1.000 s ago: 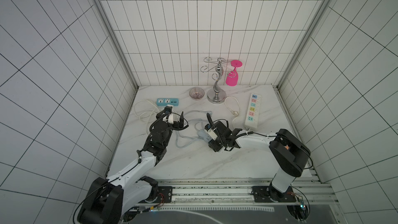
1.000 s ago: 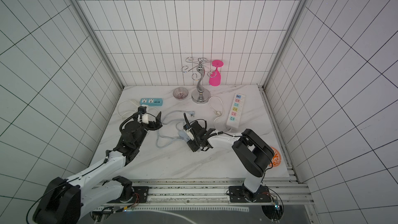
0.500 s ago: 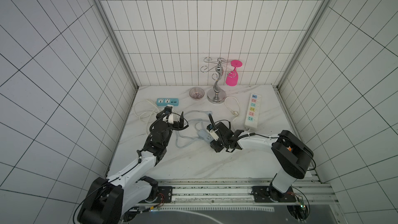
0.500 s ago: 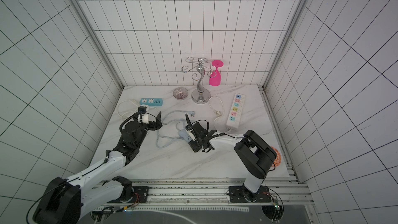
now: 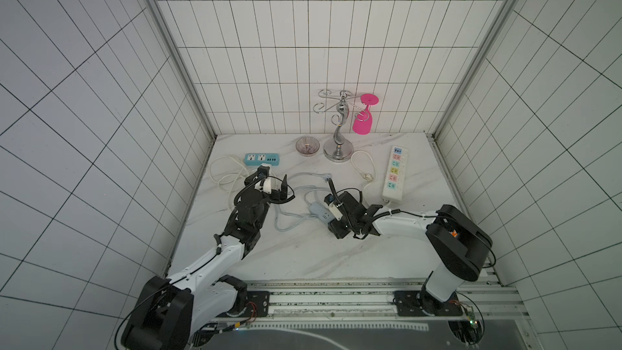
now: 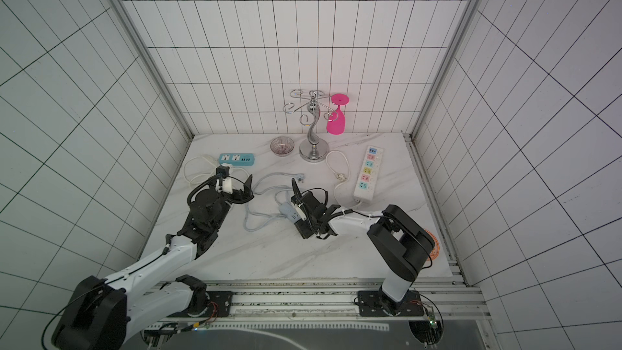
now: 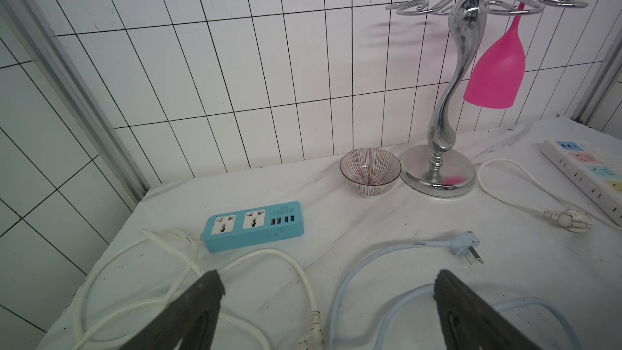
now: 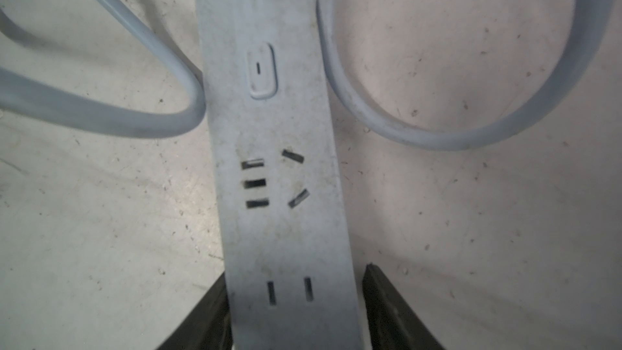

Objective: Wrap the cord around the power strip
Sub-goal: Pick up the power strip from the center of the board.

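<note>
The power strip (image 8: 269,129) lies flat on the counter (image 5: 303,257), roughly in the middle, and looks like light, rigid, smooth plastic. It should lift easily but could slip or twist if pinched only at a corner. The right hand (image 8: 296,272) is part open across its width at the socket end, one finger beside each long edge. That seems the sensible hold, since it leaves the switch end and the cord's exit free for winding. The cord (image 7: 370,254) leaves the strip at the end away from those fingers and sprawls in loose curves towards the left arm. One bend touches the strip's edge and another loop lies just beside the opposite edge. It looks soft but springy, likely to hold its curl and spring off a turn unless kept taut. It is best gripped on a free run near the strip, not at the plug (image 7: 466,242), which lies further back on the counter. The left hand (image 7: 328,277) hangs with its fingers spread wide and holds nothing. A curve of the cord lies on the counter well below them. The white cord (image 7: 269,254) of the teal strip (image 7: 252,225) also lies well below the fingers, out of their reach.
</note>
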Available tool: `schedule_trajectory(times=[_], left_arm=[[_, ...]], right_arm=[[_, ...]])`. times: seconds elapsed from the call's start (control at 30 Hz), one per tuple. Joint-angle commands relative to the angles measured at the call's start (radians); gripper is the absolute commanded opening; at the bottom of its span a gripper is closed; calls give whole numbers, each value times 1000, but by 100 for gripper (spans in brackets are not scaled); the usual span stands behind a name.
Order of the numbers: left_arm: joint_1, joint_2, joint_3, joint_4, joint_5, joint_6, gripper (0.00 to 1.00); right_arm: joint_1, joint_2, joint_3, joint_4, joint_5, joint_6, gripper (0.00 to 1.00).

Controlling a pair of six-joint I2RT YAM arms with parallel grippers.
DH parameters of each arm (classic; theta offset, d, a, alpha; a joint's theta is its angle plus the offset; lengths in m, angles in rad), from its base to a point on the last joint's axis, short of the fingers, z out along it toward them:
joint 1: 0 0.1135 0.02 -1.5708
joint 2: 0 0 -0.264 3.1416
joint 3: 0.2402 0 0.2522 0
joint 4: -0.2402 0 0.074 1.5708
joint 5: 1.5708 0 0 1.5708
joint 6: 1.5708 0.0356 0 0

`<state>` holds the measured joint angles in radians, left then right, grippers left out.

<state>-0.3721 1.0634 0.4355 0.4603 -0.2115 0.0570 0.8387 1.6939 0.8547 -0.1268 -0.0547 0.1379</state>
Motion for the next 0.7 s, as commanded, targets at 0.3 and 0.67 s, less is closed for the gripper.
schedule_trajectory(times=[0.3,0.67], left_arm=[[-4,6,9,24,14,2,98],[-4,12,5,40,26,-6,98]], right_arm=[[20,71,-92,-268,-82,109,61],[32,85,-78,-330,-51,144,60]])
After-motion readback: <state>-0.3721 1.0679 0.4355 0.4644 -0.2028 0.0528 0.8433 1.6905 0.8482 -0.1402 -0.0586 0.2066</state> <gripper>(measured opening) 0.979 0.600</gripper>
